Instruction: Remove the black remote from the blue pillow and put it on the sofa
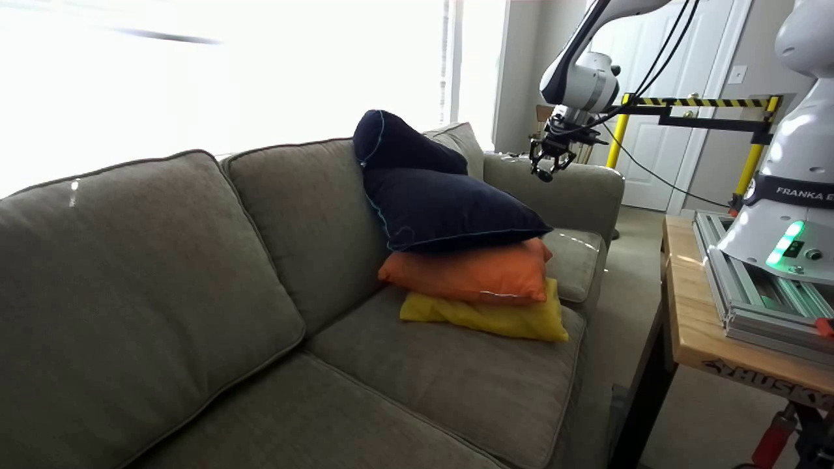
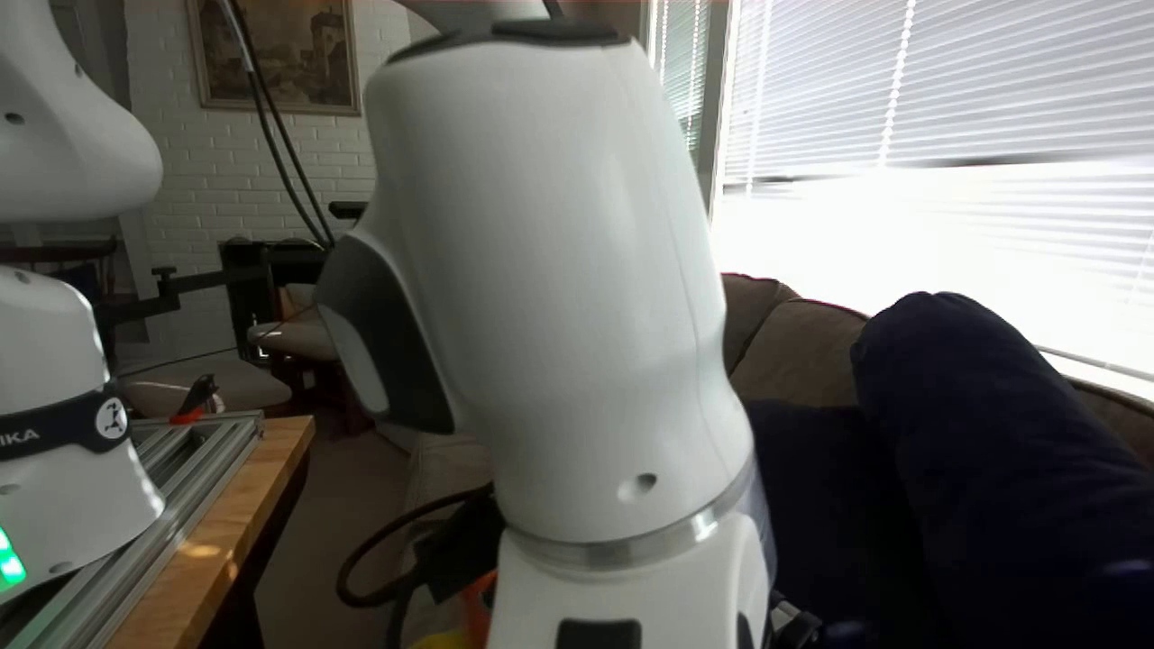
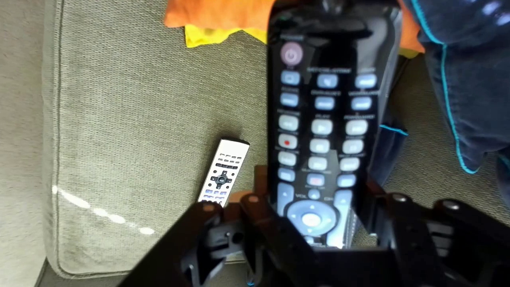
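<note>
My gripper (image 1: 550, 159) hangs in the air near the sofa's far arm in an exterior view. In the wrist view it (image 3: 314, 191) is shut on the black remote (image 3: 324, 103), with a finger at each long side. The remote's end shows as a small dark shape (image 1: 543, 174) below the fingers. The blue pillow (image 1: 449, 205) lies on the stacked pillows, apart from the gripper; its piped edge shows at right in the wrist view (image 3: 466, 91). The sofa (image 1: 417, 378) is grey-green; its seat cushion (image 3: 139, 103) lies below the held remote. In an exterior view the robot arm fills the middle and the gripper's fingers are out of view.
A silver-white remote (image 3: 224, 171) lies on the seat cushion left of the held remote. The orange pillow (image 1: 469, 270) and yellow pillow (image 1: 488, 316) lie under the blue one. Another navy bulge (image 1: 410, 144) leans on the backrest. The sofa arm (image 1: 554, 192) stands beside the gripper.
</note>
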